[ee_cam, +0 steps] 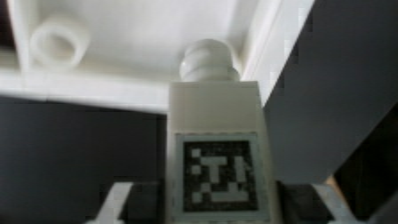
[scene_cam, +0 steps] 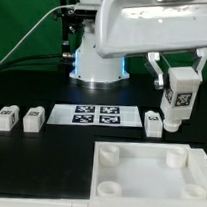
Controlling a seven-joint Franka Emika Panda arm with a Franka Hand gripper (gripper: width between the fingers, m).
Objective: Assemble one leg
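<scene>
Leg (scene_cam: 175, 109) in tool (scene_cam: 180, 87), above board (scene_cam: 146, 177) edge

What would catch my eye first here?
The gripper holds a small white tagged leg upright, close to a large white board with round sockets. On the black table, a spare leg sits beside the marker board, and two other legs lie at the exterior view's left.

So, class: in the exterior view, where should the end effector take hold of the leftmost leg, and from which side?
Grip the leftmost leg mid-body, across its flat parallel sides, coming straight down from above. It lies on the table, clear of its neighbour, so there is likely room either side. The end effector holds another leg.
</scene>
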